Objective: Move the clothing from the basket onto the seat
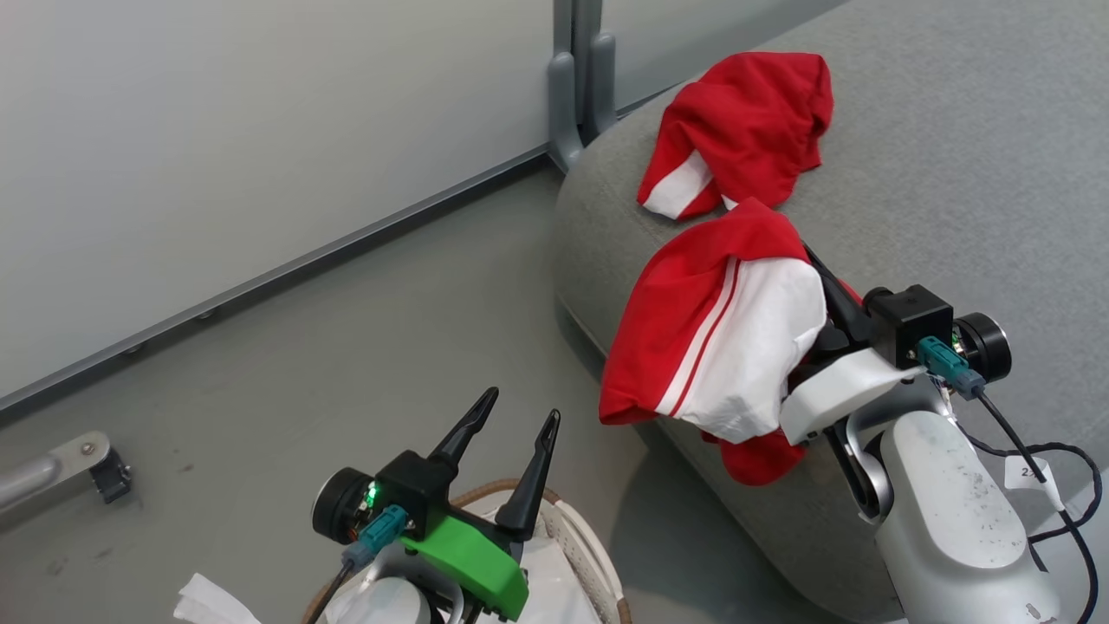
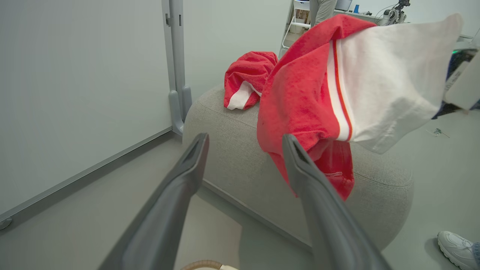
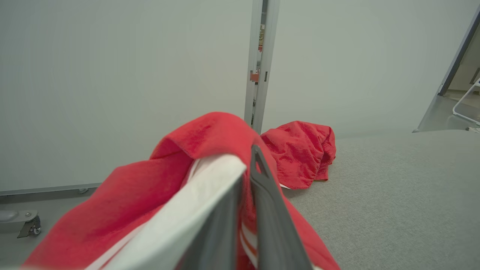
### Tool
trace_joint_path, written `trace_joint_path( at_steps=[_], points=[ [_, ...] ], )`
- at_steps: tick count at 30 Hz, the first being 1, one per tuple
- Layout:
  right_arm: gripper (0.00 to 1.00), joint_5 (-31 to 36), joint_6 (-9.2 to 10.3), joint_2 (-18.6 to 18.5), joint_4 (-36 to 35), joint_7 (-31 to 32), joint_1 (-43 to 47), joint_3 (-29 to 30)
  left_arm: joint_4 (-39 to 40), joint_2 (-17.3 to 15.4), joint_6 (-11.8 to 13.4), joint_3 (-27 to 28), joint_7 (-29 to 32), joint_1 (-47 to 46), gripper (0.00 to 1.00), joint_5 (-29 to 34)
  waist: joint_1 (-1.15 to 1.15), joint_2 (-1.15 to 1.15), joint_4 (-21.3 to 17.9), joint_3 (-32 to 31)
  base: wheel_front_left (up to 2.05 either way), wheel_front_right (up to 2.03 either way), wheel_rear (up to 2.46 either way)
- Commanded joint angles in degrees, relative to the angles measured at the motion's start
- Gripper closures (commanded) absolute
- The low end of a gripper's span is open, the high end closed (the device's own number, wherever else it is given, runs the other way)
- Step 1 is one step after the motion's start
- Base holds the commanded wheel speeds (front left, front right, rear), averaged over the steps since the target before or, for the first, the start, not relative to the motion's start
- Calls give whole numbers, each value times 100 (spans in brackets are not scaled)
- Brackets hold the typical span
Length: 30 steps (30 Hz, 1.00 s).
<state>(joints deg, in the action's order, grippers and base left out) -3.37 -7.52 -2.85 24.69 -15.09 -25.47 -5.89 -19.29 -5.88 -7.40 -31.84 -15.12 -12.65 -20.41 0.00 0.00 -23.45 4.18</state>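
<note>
Hanging from pinched-shut right fingers (image 3: 259, 176), clothing (image 1: 719, 347) over the seat (image 1: 953, 173) edge, left fingers (image 1: 535, 472) wide apart, empty, above basket (image 1: 593, 555)

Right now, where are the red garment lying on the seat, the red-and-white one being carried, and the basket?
Lying garment (image 1: 745, 121), head view, crumpled red middle.
Carried garment (image 1: 754, 347), head view, white panel.
Basket (image 1: 593, 546), head view, white wall by the rim.
</note>
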Motion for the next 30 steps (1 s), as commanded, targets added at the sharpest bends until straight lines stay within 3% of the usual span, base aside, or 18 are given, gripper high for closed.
trace_joint_path(
  at_steps=[1,8,18,30],
  points=[
    [100,-2,6,-9,-38,-11,48,20,-11,-44,-13,4,-4,-102,0,55,0,0,-392,193,0,0,0],
    [100,-27,6,-8,-64,-10,32,104,12,-71,-13,-42,-4,-146,0,77,0,0,-463,289,0,0,0],
    [100,328,6,-65,156,-10,-630,590,127,-133,-13,-151,-4,-235,0,82,0,0,-169,546,0,0,0],
    [100,369,6,-869,447,-10,-2503,1498,239,-388,-13,-222,-3,-630,0,207,0,0,376,1508,0,0,0]
  ],
)
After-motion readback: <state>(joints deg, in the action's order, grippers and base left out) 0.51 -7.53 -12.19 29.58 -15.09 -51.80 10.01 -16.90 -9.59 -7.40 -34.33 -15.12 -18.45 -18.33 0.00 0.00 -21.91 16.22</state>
